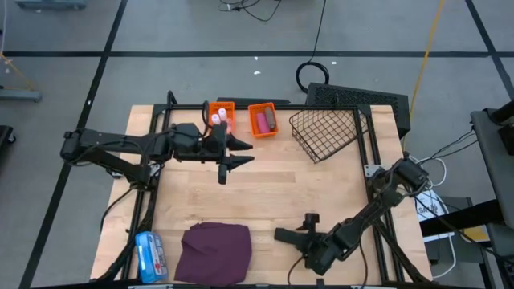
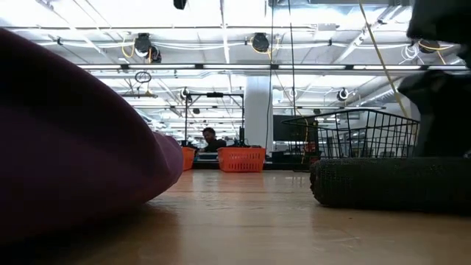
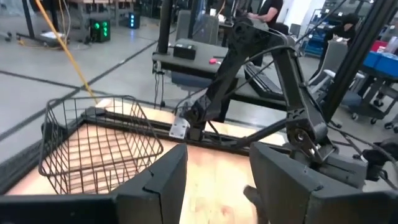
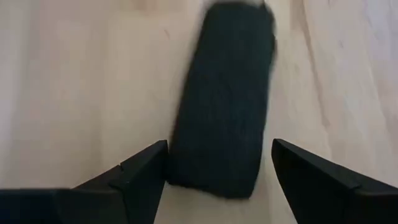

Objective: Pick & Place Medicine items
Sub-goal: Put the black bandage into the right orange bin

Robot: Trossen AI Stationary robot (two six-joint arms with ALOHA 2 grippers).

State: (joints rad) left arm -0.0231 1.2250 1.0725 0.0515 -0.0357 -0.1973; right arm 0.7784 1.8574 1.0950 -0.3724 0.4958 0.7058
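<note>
Jaws spread, right gripper (image 4: 217,165) straddles the black oblong (image 4: 225,93) on the table.

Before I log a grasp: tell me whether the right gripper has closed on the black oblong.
No. In the right wrist view the right gripper is open, its fingers apart on either side of the black oblong lying on the table.

The bench (image 1: 273,193) is pale wood planking, and everything else in the room sits around it. Grey concrete floor (image 1: 161,32) spreads beyond its far edge, crossed by dark tape lines, with a black cable loop (image 1: 315,74) and a yellow cord (image 1: 424,56) lying on it. Above the bench, long strip lights (image 2: 221,46) run across a white ceiling. Past its far side stand a white pillar (image 2: 259,110), desks, and a seated person (image 2: 212,140). A second person (image 3: 267,12) stands among blue shelving.
</note>
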